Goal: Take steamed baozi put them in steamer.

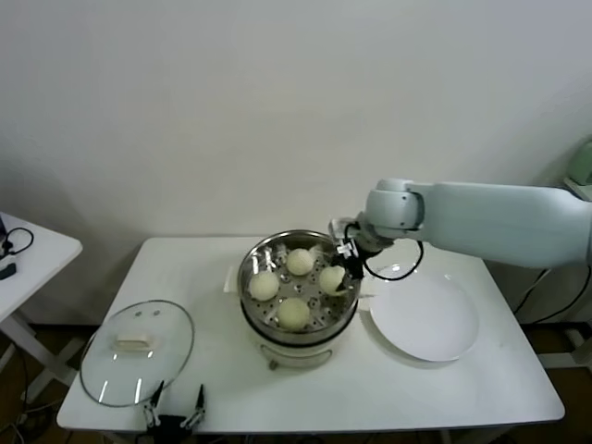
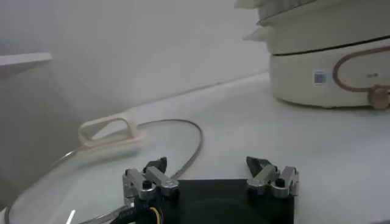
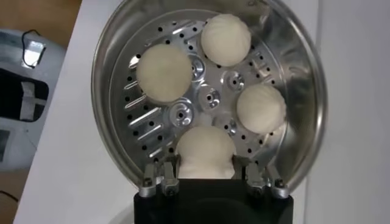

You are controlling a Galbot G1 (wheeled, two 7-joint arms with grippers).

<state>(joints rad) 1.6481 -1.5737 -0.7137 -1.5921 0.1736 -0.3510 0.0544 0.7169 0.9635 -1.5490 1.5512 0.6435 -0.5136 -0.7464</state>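
Note:
The steamer (image 1: 244, 277) stands mid-table, a shiny steel basket (image 3: 100, 73) on a white cooker base (image 2: 323, 67). Three steamed baozi (image 1: 299, 261) (image 1: 264, 285) (image 1: 294, 313) lie on its perforated floor; the right wrist view shows them (image 3: 226, 39) (image 3: 163, 73) (image 3: 261, 108). My right gripper (image 1: 344, 268) reaches in over the basket's right rim and is shut on another baozi (image 3: 206, 149), low inside the basket near its wall. Both fingers press the bun's sides, with the right gripper (image 3: 206, 159) centred on it. My left gripper (image 2: 207, 164) hangs open and empty at the table's front edge (image 1: 176, 409).
A flat white plate (image 1: 425, 319) lies right of the steamer, under my right arm. The round glass lid (image 1: 137, 351) with its cream handle (image 2: 109, 131) lies at the front left, just beyond my left gripper. A small side table (image 1: 28, 250) stands at far left.

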